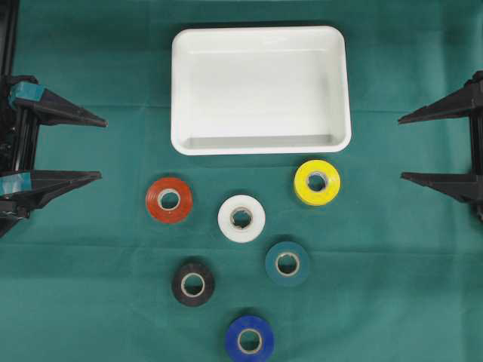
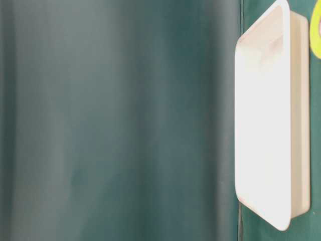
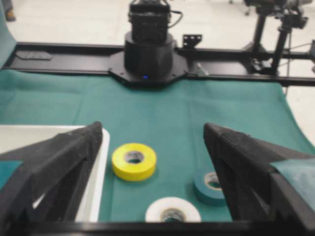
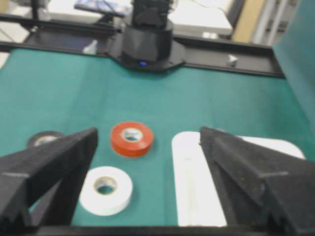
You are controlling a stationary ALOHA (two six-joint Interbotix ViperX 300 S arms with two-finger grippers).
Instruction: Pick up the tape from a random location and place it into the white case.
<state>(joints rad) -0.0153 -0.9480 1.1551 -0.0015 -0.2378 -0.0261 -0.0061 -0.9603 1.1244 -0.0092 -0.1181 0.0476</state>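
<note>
The white case [image 1: 260,90] lies empty at the back middle of the green cloth. Several tape rolls lie flat in front of it: red [image 1: 168,200], white [image 1: 241,218], yellow [image 1: 317,182], teal [image 1: 287,263], black [image 1: 193,284] and blue [image 1: 250,338]. My left gripper [image 1: 103,148] stands open at the left edge, well apart from the rolls, holding nothing. At the right edge my right gripper [image 1: 401,148] is open and empty too. The left wrist view shows the yellow roll [image 3: 134,161] between the spread fingers. The right wrist view shows the red roll [image 4: 131,138] and the white roll [image 4: 106,190].
The green cloth [image 1: 90,302] covers the table. The opposite arm's black base [image 3: 147,54] stands at the cloth's far edge on a black rail. The table-level view shows only the case [image 2: 266,115] and a sliver of the yellow roll [image 2: 316,30].
</note>
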